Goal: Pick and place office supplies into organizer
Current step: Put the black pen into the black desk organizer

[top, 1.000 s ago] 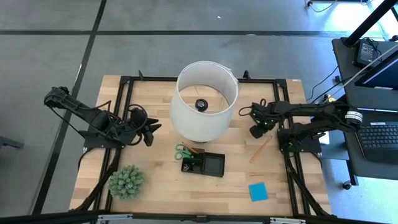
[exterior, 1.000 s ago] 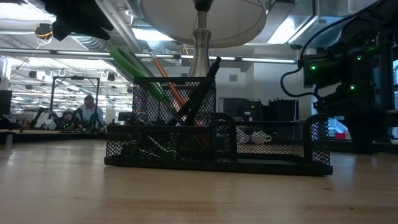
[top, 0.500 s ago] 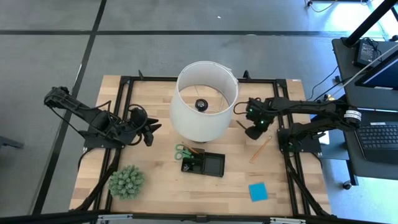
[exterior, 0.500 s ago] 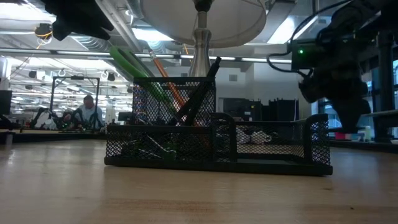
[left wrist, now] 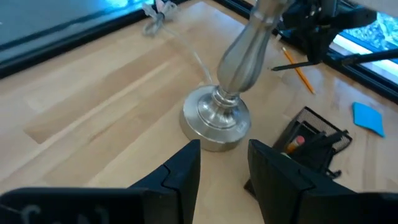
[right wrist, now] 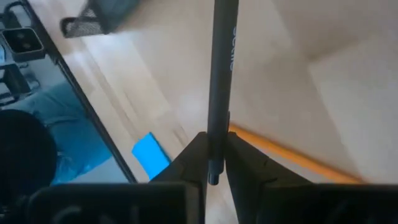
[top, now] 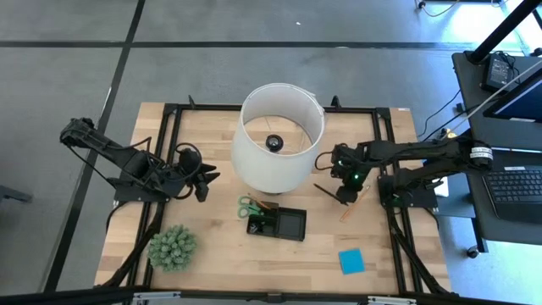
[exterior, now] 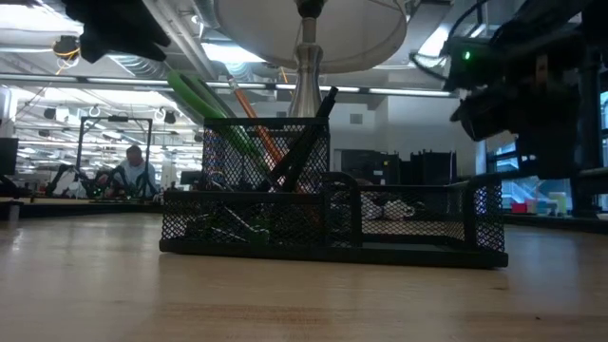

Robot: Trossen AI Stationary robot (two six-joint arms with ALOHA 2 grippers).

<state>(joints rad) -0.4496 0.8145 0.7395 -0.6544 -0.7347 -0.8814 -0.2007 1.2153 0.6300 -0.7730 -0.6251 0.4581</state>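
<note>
My right gripper point(top: 342, 193) hangs over the table to the right of the organizer, shut on a thin dark pen point(top: 325, 191). The organizer point(top: 278, 224) is a low black mesh tray; green-handled scissors point(top: 247, 205), pens and an orange pencil stick up from its left compartment point(exterior: 266, 152). Another orange pencil point(top: 351, 208) lies on the wood under my right gripper, and a blue sticky-note pad point(top: 351, 261) lies near the front edge. My left gripper point(left wrist: 222, 167) waits open at the table's left, facing the lamp's base point(left wrist: 216, 118). My right gripper pinches the dark pen near one end point(right wrist: 214, 146) between its two fingers point(right wrist: 191, 157), coming from above and slanting down. The pen is lifted clear of the table, and its long free part point(right wrist: 222, 43) juts out toward the table's left.
A big white lampshade point(top: 282, 135) on a metal stand sits at the table's middle, just behind the organizer. A spiky green plant ball point(top: 173, 246) rests at the near left. Black frame rails point(top: 391, 212) border the tabletop. People sit far behind the table point(exterior: 133, 173).
My right gripper has carried the pen from beside the lampshade toward the table's near edge and slightly left, over the loose orange pencil. My left arm has kept still.
</note>
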